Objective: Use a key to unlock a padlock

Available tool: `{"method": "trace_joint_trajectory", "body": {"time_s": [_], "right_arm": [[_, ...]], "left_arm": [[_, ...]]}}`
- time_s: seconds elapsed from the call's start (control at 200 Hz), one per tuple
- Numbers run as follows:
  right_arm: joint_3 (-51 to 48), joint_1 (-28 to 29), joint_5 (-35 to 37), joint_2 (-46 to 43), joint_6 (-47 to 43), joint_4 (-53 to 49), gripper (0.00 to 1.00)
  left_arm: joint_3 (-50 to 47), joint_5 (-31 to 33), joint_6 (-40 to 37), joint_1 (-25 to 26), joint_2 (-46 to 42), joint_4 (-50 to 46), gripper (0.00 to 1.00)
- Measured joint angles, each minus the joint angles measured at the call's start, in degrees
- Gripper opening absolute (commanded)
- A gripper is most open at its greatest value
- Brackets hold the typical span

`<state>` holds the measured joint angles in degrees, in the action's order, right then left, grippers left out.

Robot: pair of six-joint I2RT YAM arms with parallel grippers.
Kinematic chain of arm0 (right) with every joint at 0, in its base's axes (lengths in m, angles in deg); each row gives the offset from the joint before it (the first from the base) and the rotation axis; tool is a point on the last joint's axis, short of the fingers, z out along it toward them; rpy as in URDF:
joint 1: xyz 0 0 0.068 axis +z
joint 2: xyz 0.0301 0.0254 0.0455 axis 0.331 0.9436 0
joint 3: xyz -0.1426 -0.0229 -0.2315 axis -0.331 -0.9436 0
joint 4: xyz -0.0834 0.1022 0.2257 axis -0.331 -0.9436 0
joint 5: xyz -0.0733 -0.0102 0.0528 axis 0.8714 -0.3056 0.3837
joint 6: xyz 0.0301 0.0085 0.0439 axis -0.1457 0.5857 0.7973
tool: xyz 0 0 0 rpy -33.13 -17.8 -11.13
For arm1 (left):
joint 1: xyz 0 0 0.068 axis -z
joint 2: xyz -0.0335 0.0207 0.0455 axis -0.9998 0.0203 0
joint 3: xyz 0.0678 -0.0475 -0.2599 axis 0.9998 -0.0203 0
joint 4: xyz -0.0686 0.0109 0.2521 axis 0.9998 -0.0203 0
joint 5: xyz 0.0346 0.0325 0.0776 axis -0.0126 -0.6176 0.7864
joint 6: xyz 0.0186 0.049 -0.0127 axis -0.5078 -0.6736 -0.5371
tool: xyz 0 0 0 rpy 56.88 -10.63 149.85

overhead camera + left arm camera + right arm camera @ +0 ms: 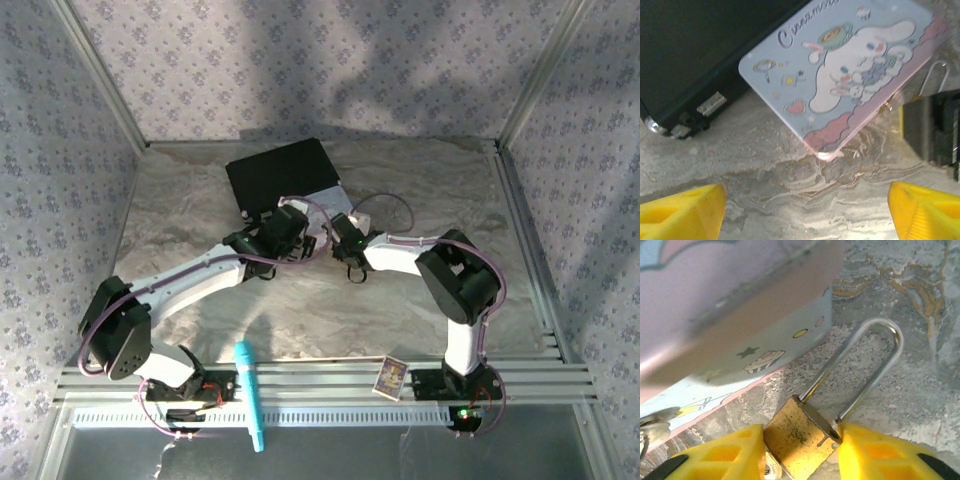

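Observation:
The brass padlock [799,436] is clamped by its body between my right gripper's [800,452] yellow fingers [725,455], low over the marbled table beside the pastel tin box [740,315]. Its silvery shackle [875,357] points away from me; one leg stands just beside its hole in the body. A small pale metal piece [771,467] pokes out under the padlock; I cannot tell if it is the key. Another silvery bit [651,427] lies at the left edge. My left gripper [807,210] hangs open over bare table short of the tin box [850,65]. The shackle [936,75] shows there too.
A black case [280,172] lies behind the tin box and right up against it. At the near rail lie a teal pen-like tool [250,395] and a small printed card box [390,377]. Patterned walls close off the table on three sides.

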<state>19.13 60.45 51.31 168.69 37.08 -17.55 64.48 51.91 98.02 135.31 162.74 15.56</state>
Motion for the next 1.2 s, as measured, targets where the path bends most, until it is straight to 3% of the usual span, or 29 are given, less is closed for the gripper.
{"method": "trace_joint_trajectory", "body": {"time_s": [0.195,0.325,0.61,0.83,0.984,1.199], "right_arm": [[-5.05,-0.44,0.5,-4.42,-2.69,-0.04,0.25],[-9.6,-2.99,-3.58,-9.18,-6.47,-0.11,0.21],[-9.73,-7.93,-13.81,-15.3,-14.58,-13.22,0.25],[-6.86,-8.46,-13.75,-15.34,-16.68,-25.79,0.27],[-6.75,-9.94,-12.9,-16.44,-18.05,-32.0,0.36],[-6.84,-13.18,-12.61,-17.81,-20.98,-37.2,0.39]], "left_arm": [[-3.65,-0.44,1.62,-0.44,-1.33,0.02,0.85],[-5.18,-0.66,2.4,-0.42,-3.39,0.17,0.85],[-8.68,-1.51,3.87,-0.42,-5.31,0.83,0.85],[-10.05,-0.94,4.11,-0.66,-7.06,0.31,0.85],[-10.27,-0.37,4.11,-0.74,-8.31,-0.55,0.85],[-10.93,-0.02,4.11,-1.11,-10.14,-1.2,0.85]]}}
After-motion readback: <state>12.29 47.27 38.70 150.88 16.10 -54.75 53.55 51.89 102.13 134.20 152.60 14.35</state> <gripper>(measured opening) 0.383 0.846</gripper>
